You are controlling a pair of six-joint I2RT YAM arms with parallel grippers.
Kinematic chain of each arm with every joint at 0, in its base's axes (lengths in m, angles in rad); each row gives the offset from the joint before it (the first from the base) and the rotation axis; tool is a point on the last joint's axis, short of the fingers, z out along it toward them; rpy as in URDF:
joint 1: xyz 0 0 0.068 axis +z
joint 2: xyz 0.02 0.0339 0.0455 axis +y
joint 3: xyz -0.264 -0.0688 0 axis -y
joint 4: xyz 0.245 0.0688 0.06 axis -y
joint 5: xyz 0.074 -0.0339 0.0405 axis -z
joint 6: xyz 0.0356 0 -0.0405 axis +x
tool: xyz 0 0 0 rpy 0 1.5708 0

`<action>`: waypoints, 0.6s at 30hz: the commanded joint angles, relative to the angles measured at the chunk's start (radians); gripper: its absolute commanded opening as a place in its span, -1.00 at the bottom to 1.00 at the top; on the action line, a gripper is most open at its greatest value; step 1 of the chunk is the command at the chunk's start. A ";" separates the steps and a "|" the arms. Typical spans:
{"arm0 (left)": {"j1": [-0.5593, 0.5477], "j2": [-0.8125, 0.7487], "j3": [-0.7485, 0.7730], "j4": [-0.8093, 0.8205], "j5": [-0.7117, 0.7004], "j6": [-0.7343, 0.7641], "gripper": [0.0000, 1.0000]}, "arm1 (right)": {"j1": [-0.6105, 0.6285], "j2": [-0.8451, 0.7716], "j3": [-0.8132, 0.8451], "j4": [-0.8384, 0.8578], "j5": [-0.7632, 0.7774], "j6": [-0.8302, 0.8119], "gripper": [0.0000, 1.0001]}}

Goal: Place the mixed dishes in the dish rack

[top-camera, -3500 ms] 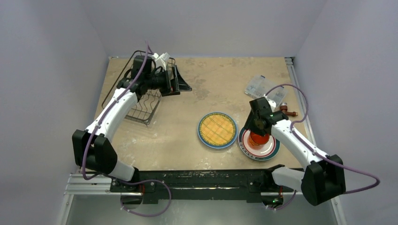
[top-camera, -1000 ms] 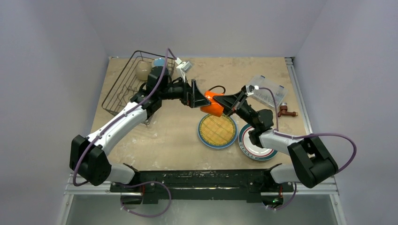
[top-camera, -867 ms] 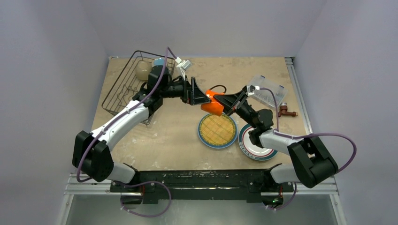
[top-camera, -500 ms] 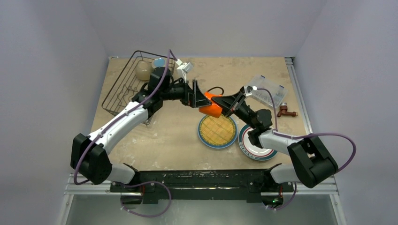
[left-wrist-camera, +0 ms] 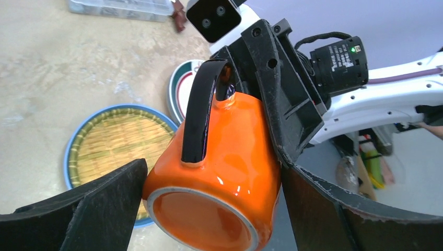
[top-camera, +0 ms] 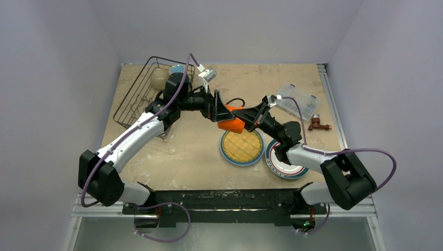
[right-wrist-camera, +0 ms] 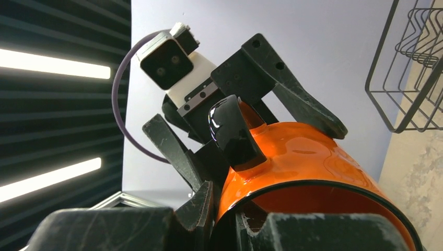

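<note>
The tan counter (top-camera: 261, 78) carries the dish rack (top-camera: 137, 107) in its far left corner. The rack is a black wire basket with slanted sides, and a cream cup (top-camera: 159, 78) and a blue mug (top-camera: 176, 69) sit in its far end.

Both arms reach in over the middle of the counter and meet there. Near the near edge, right of centre, lie two plates just beside each other. The yellow woven plate (top-camera: 241, 146) is on the left and the white teal-rimmed plate (top-camera: 284, 163) is on the right, partly under the right arm.

A clear compartment box (top-camera: 299, 102) rests by the right edge, toward the far right corner.

The orange cup (top-camera: 231, 124) hangs in the air above the counter's middle, just past the far rim of the woven plate. It lies on its side. Its long axis runs roughly level from one gripper to the other, with the base toward the left arm and the open mouth toward the right arm. Its black handle (left-wrist-camera: 201, 112) is on the upper side.

The right gripper (right-wrist-camera: 224, 219) pinches the cup's rim, jaws nearly together with the wall between them. The left gripper (left-wrist-camera: 211, 170) is spread to the cup's width, and its fingers lie against both flanks near the base.
</note>
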State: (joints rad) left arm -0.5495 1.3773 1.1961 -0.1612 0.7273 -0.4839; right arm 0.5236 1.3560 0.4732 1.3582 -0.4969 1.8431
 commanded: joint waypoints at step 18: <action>-0.023 0.072 -0.076 0.400 0.288 -0.249 0.97 | 0.048 -0.130 0.007 0.433 -0.016 -0.031 -1.00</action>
State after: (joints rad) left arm -0.5636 1.4361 1.1164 0.1734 0.9890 -0.6884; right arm 0.5434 1.3025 0.4763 1.3987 -0.5156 1.8343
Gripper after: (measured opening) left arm 0.993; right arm 0.111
